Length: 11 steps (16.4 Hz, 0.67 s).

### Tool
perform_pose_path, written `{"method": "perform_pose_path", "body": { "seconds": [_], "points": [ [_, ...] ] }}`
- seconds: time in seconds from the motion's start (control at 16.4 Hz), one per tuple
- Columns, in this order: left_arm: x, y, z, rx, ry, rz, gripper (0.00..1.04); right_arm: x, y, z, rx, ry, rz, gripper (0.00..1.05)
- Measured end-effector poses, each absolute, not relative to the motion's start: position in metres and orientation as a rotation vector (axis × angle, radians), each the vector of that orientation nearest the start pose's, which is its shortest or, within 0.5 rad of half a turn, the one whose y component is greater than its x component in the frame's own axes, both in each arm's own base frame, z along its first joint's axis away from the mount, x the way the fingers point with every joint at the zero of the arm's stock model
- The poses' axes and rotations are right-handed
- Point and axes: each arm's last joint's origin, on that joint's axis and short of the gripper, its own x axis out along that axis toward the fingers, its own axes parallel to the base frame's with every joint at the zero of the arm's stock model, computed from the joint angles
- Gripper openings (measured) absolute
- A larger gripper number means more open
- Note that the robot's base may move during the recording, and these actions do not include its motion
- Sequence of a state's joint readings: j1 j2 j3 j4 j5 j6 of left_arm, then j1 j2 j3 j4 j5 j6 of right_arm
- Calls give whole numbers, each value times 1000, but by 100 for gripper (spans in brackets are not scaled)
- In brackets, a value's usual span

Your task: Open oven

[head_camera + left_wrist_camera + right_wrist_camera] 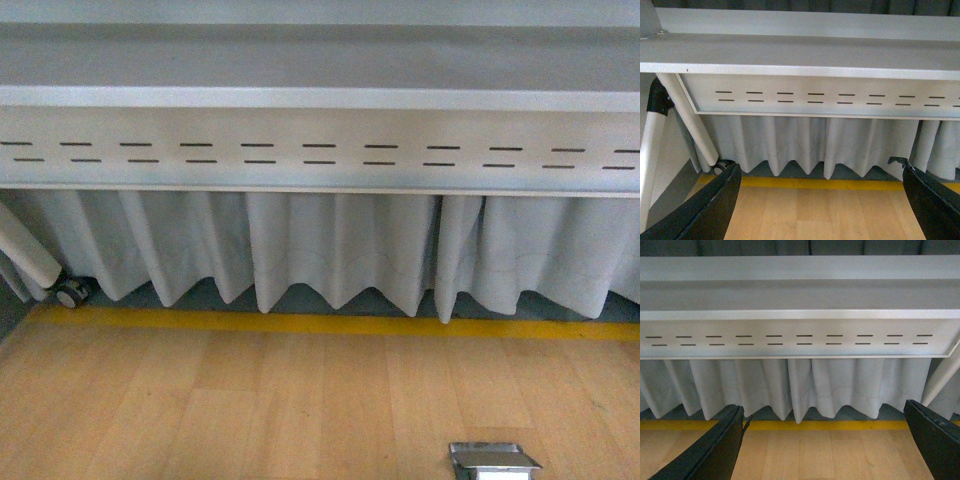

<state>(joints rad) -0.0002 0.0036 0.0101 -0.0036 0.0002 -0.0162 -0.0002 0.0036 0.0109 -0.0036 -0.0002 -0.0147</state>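
The oven is out of view in all three views. My left gripper [822, 200] stands open, its two black fingers [710, 210] far apart at the frame's lower corners, nothing between them but wooden floor. My right gripper [825, 440] is open as well, black fingers [715, 450] spread wide over the same floor. Neither arm shows in the front view.
A grey metal table's slotted apron [320, 150] fills the upper part of every view. A white pleated curtain [340, 250] hangs below it. A yellow floor stripe [330, 325] runs along the wooden floor [250, 410]. A caster wheel [72, 292] and a metal floor box [492, 462] sit low.
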Motion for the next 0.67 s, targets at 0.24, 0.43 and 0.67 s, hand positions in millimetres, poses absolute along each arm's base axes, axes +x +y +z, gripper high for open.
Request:
{"method": "perform_pose_path", "body": {
  "seconds": [0.24,0.43,0.67],
  "points": [
    [97,0,166,-16,-3,0,98,97,0,167,-15,-4,0,98],
    [97,0,166,-16,-3,0,98,97,0,167,-15,-4,0,98],
    [97,0,166,-16,-3,0,98,97,0,167,-14,-3,0,98]
  ]
}}
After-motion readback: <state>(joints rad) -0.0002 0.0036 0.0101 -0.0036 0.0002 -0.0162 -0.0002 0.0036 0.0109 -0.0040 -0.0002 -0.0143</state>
